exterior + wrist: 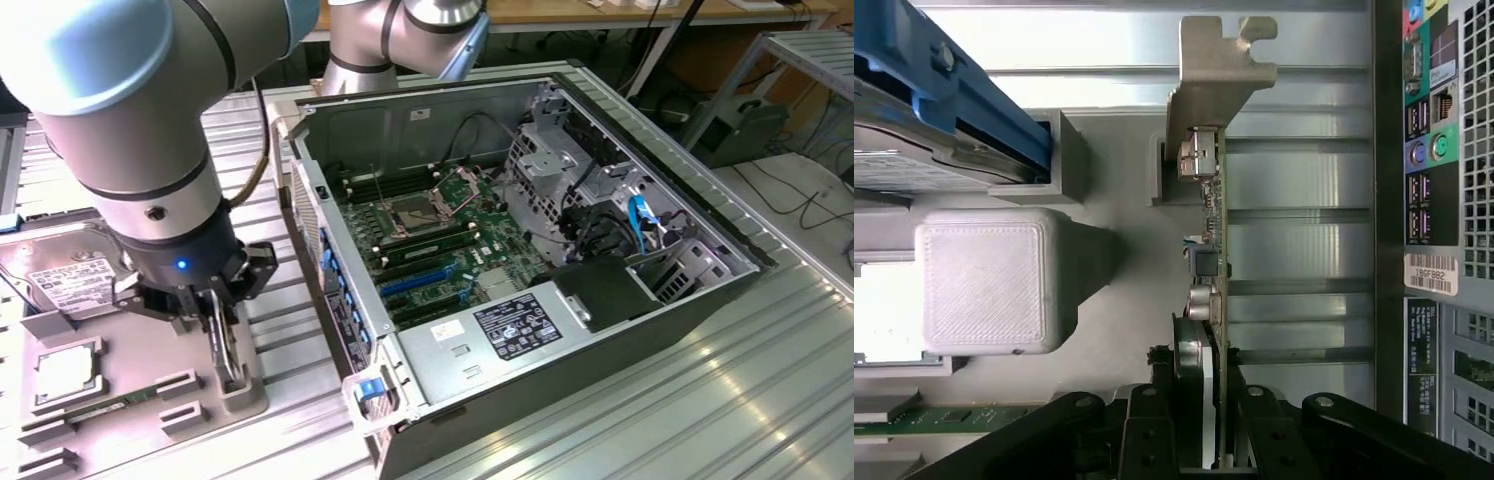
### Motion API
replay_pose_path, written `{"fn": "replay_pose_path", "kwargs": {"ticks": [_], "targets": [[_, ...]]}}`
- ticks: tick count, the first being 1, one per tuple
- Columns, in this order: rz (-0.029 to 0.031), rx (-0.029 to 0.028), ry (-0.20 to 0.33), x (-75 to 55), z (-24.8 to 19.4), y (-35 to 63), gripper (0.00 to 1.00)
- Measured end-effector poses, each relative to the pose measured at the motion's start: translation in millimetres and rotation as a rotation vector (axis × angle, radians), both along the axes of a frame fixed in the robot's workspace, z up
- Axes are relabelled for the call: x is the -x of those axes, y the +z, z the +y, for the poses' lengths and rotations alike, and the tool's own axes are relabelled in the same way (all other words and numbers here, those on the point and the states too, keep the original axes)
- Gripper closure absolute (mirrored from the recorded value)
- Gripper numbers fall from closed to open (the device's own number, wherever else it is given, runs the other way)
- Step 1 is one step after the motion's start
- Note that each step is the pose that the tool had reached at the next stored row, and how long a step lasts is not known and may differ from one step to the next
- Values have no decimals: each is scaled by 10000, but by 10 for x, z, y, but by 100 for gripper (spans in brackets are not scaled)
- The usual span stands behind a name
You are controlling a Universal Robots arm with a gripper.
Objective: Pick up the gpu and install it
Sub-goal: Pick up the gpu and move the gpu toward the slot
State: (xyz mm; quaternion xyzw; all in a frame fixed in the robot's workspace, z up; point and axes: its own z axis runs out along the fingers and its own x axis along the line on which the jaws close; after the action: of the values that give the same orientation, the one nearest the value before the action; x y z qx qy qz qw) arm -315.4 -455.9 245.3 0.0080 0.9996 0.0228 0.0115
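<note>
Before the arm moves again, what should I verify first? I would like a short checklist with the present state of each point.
1. The gripper is closed on the gpu: ok, its jaws clamp the card's edge.
2. The gpu is straight in the grip: ok, the board runs in line with the gripper.
3. The gpu is free of the grey holder: cannot tell, its bracket end sits beside it.
4. The computer case is open: ok, the motherboard is exposed.
5. The blue slot is free: ok, it looks empty.
</note>
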Motion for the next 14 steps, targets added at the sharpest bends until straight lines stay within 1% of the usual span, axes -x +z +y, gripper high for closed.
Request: {"fn": "replay_pose_path", "kwargs": {"ticks": [4, 6, 8, 14], "targets": [[-1, -1, 0, 0, 0, 147, 72], [0, 0, 0, 0, 0, 262, 72], [0, 0, 0, 0, 0, 352, 72], [0, 0, 0, 0, 0, 594, 72]]}}
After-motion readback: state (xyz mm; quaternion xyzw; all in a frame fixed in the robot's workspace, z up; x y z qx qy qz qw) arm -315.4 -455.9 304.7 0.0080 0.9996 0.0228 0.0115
